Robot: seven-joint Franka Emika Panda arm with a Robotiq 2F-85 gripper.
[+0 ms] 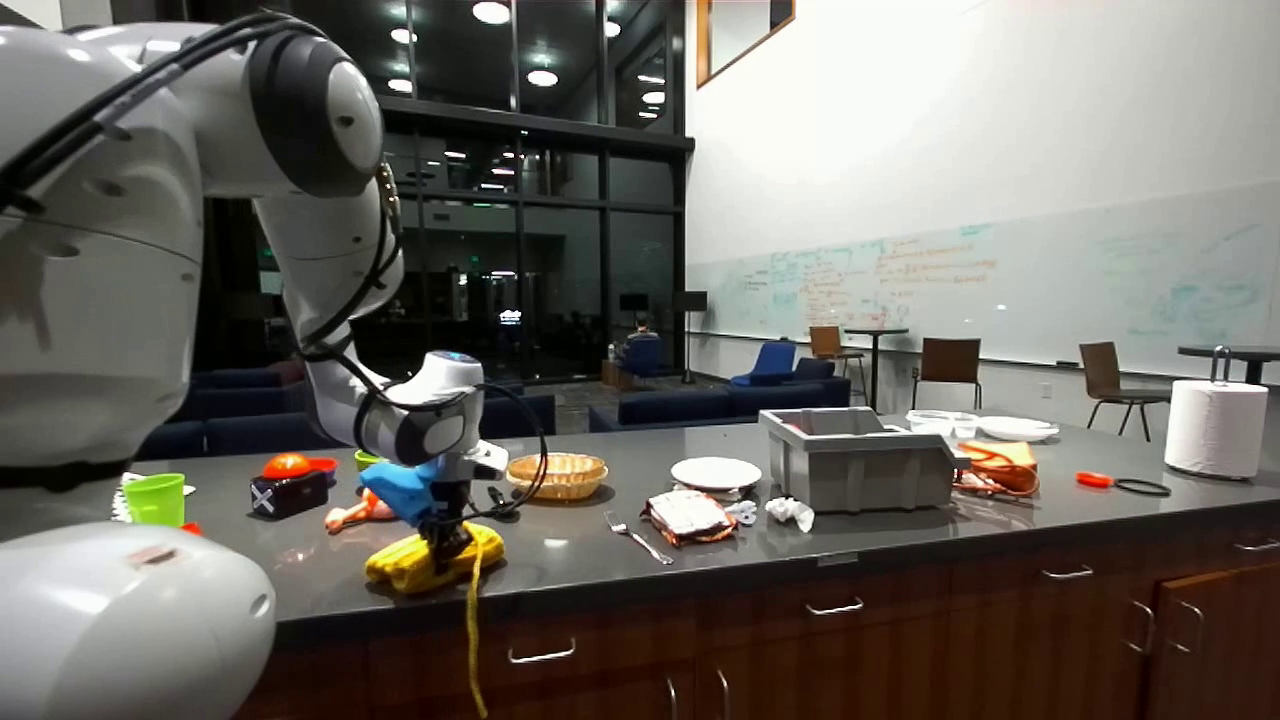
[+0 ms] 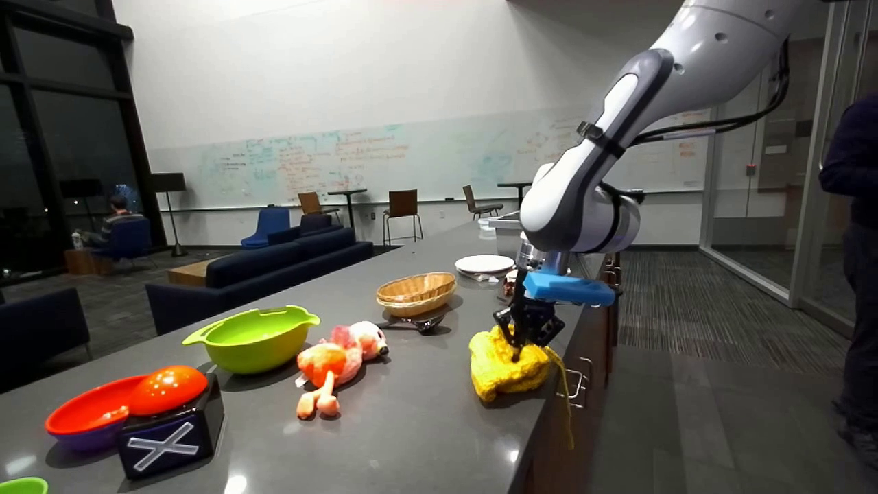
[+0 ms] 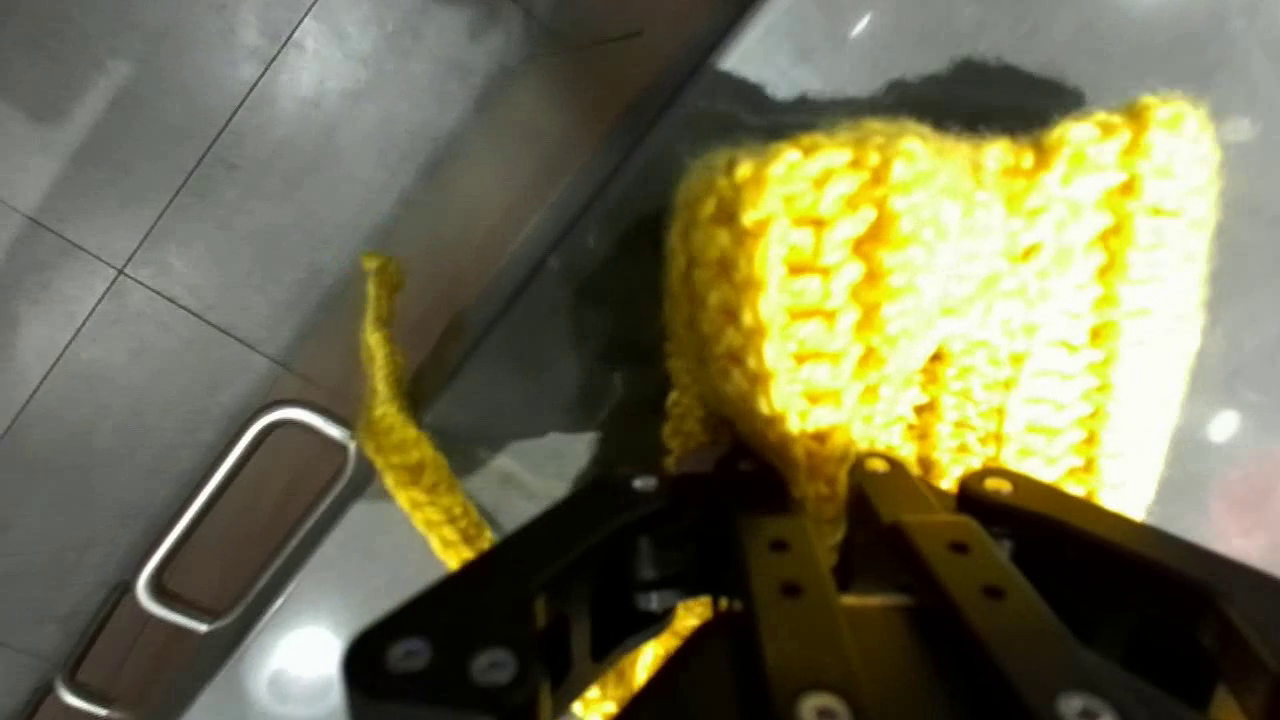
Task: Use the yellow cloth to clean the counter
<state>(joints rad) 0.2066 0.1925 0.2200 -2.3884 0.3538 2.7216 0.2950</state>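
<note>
The yellow knitted cloth (image 1: 400, 567) lies bunched on the dark grey counter (image 1: 590, 570) near its front edge. It also shows in the other views (image 2: 495, 374) (image 3: 950, 280). A thin yellow cord (image 1: 474, 640) from it hangs over the counter edge. My gripper (image 1: 445, 555) points down into the middle of the cloth and is shut on a fold of it (image 3: 820, 490). In an exterior view the gripper (image 2: 525, 343) presses into the cloth from above. The fingertips are partly hidden by the fabric.
A pink plush flamingo (image 2: 350, 357), wicker baskets (image 2: 416, 293) and a green bowl (image 2: 257, 343) stand behind the cloth. A fork (image 1: 638, 538), a snack bag (image 1: 690, 517), a white plate (image 1: 715, 472) and a grey bin (image 1: 860, 470) lie further along. A black box (image 2: 168, 439) stands nearby.
</note>
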